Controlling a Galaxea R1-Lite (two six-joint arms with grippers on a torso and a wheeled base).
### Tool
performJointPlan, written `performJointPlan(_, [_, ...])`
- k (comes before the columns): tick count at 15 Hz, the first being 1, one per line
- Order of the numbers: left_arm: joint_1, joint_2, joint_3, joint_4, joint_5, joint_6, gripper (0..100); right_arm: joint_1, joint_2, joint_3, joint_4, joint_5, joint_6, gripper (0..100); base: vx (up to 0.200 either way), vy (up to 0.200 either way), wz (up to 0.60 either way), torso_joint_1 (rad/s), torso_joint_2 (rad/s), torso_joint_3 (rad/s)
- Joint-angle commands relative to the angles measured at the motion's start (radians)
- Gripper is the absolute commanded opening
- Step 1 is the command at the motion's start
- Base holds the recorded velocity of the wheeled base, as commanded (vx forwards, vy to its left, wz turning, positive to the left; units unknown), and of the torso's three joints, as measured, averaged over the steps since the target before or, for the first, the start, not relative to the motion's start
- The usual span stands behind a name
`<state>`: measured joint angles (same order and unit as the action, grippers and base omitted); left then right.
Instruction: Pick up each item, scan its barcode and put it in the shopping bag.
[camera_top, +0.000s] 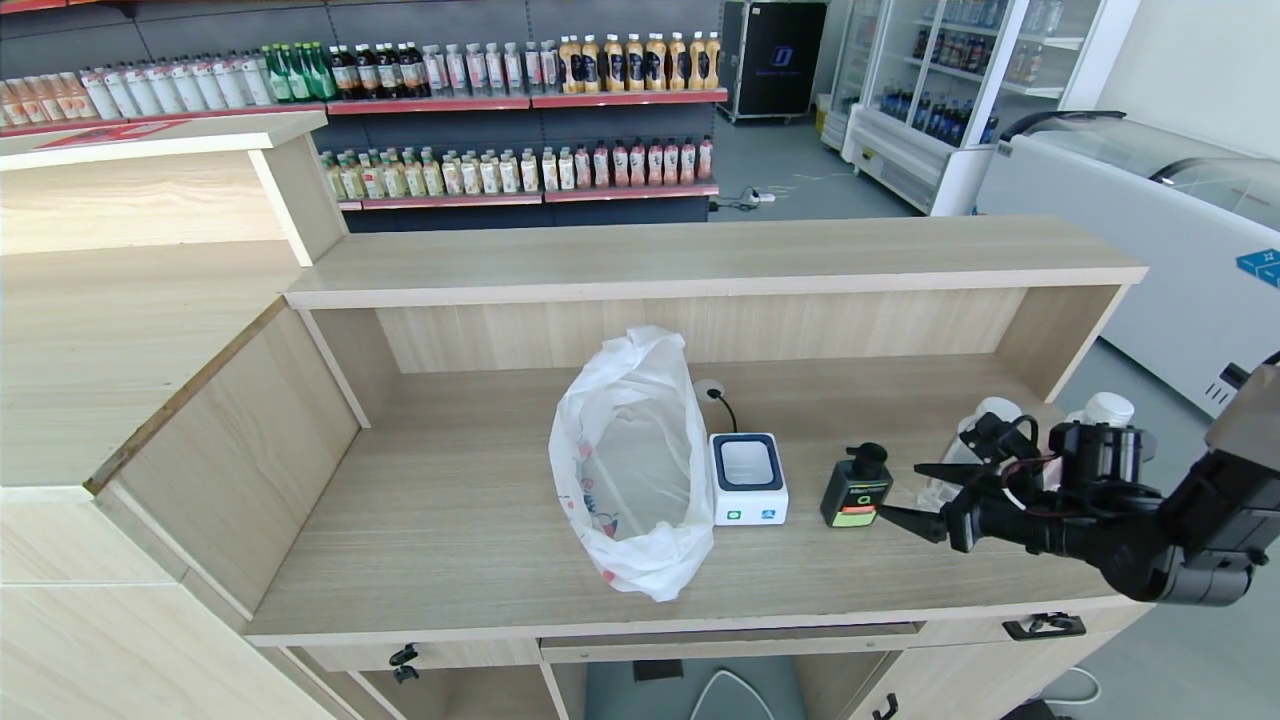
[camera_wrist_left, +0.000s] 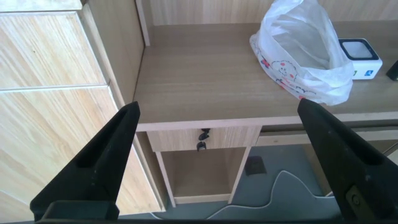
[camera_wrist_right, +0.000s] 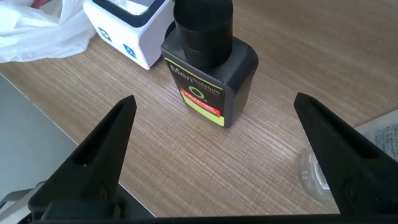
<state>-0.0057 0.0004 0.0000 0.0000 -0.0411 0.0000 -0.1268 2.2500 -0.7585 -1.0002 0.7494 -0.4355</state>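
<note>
On the wooden checkout counter, we see the right claw spread wide and empty, level with a dark pump bottle that stands upright just ahead of its fingertips, not yet between them. The bottle sits just beside the white scanner, with the shopping bag lying open-mouthed on the scanner's far side. Two white-capped bottles wait behind the right arm near the counter's end. The left claw, also spread and holding nothing, hangs high in front of the counter.

We judge the grasp on the first item to be the step in hand, and the hazards start there. The bottle is tall for its footprint, so a fingertip that clips one shoulder before the other could tip it or push it against the scanner. A grip taken on the round pump cap could slip. The arm's elbow is near the waiting bottles and could knock them as it swings. The bag is limp film, and its mouth could fold shut under a dropped item.
</note>
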Motion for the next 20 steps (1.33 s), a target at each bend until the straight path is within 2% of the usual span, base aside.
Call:
performJointPlan(1, [0.0, 0.001, 0.0, 0.0, 0.0, 0.0, 100, 0.007, 0.023, -0.015, -0.005, 0.002, 0.001, 100, 0.0, 0.0, 0.0, 0.0, 0.0, 0.0])
performJointPlan(4, [0.0, 0.0, 0.0, 0.0, 0.0, 0.0, 100, 0.027, 0.051, -0.035, -0.011, 0.051, -0.002, 100, 0.0, 0.0, 0.0, 0.0, 0.0, 0.0])
performJointPlan(10, [0.0, 0.001, 0.0, 0.0, 0.0, 0.0, 100, 0.055, 0.126, -0.108, -0.043, 0.061, -0.002, 100, 0.0, 0.0, 0.0, 0.0, 0.0, 0.0])
performJointPlan(15, [0.0, 0.001, 0.0, 0.0, 0.0, 0.0, 100, 0.081, 0.164, -0.113, -0.081, 0.061, -0.002, 100, 0.0, 0.0, 0.0, 0.0, 0.0, 0.0])
performJointPlan(20, [0.0, 0.001, 0.0, 0.0, 0.0, 0.0, 100, 0.092, 0.171, -0.11, -0.089, 0.108, -0.005, 100, 0.0, 0.0, 0.0, 0.0, 0.0, 0.0])
